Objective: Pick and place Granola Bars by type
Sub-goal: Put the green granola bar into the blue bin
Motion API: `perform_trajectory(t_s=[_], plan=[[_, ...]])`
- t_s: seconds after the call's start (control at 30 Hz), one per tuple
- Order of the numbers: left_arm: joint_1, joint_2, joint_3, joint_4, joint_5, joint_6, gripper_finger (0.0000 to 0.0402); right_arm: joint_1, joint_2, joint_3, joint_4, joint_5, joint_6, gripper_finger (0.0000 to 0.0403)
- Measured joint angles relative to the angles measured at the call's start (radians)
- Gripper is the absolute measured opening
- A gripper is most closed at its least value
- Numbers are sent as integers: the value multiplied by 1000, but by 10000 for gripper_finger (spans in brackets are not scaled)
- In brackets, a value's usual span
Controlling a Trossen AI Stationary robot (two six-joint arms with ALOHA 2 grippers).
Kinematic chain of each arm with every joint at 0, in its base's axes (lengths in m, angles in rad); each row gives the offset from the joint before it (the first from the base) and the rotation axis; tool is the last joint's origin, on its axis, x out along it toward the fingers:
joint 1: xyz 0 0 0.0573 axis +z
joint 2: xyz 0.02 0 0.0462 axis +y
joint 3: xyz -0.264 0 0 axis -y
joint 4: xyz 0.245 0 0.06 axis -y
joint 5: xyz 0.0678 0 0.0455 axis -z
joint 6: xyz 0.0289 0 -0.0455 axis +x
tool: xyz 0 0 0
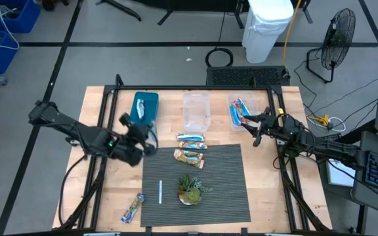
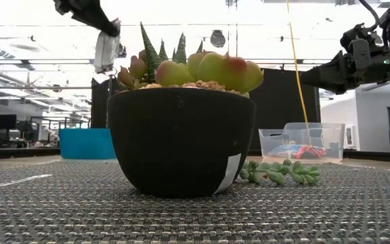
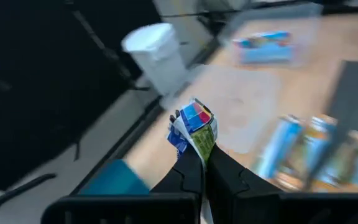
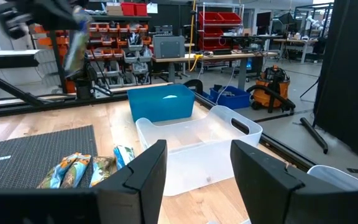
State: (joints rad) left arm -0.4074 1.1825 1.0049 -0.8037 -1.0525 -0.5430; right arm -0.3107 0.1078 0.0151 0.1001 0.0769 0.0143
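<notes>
Nearest your low camera sits the black round pot of green succulents [image 2: 181, 139], on the dark woven mat [image 1: 222, 190] at the table's front edge. Your left hand [image 3: 199, 144] is raised above the table near the teal plastic bin [image 1: 144, 107] at the back-left, fingers pressed together on one end of a silvery-blue wrapped granola bar [image 3: 194, 127]; the rest of the bar sticks out free past the fingertips. Your right hand [image 4: 197, 163] hovers with fingers apart and empty, at the back-right beside the clear plastic tub holding blue-and-red bars [image 1: 239, 113]. An empty clear plastic tub [image 1: 196, 110] stands between the two containers.

Still to sort: a silvery-blue bar [image 1: 191, 137] and three tan-and-blue bars [image 1: 189, 157] at the mat's back edge, and one blue-and-gold bar [image 1: 133, 208] near the table's front-left corner. A thin white stick [image 1: 160, 191] lies on the mat.

Expect these bars to be light, with slick, crinkly wrappers that flex and may pivot or slip in a pinch at the end. You would likely hold steadier by gripping across the middle of the short width.
</notes>
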Motion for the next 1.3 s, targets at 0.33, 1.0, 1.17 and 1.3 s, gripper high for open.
perform_trajectory(t_s=[0.33, 1.0, 1.17, 1.3], plan=[[250, -339, -284, 140, 58, 125, 8, 0, 0, 0, 0, 0, 0, 169], [1053, -613, -545, 703, 842, 517, 8, 0, 0, 0, 0, 0, 0, 169], [1214, -505, -545, 695, 1014, 408, 8, 0, 0, 0, 0, 0, 0, 169], [1267, -375, -545, 695, 1047, 398, 7, 0, 0, 0, 0, 0, 0, 169]])
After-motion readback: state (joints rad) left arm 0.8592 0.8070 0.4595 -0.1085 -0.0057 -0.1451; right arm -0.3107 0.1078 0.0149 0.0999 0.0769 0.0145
